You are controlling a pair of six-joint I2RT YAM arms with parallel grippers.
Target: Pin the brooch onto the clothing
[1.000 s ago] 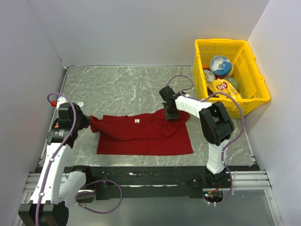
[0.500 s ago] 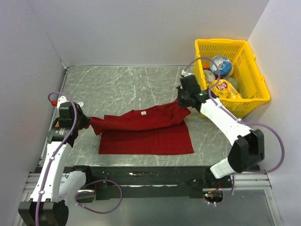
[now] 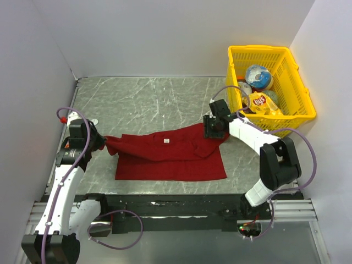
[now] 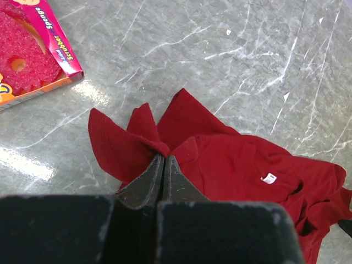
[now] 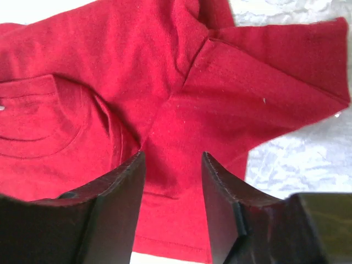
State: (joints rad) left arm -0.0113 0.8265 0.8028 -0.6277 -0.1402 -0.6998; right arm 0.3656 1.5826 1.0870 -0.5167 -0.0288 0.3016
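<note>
The clothing (image 3: 170,157), a dark-red T-shirt with a white neck label (image 3: 166,141), lies spread across the marble table. My left gripper (image 3: 105,142) (image 4: 164,157) is shut on a bunched fold of its left sleeve (image 4: 124,146). My right gripper (image 3: 211,131) (image 5: 173,157) stands open just over the shirt's right shoulder and sleeve (image 5: 264,82), with nothing pinched between its fingers. A tiny whitish speck (image 3: 94,120) lies beside the left arm; it is too small to tell whether it is the brooch.
A yellow basket (image 3: 257,50) holding several packaged goods stands at the back right, close behind the right arm. An orange-and-pink sponge packet (image 4: 33,52) lies near the left gripper. White walls close in the table on the left, back and right.
The right gripper had the shirt's right shoulder pulled up toward the basket; it has since opened and let go. The cloth has settled. The left gripper has not moved.
</note>
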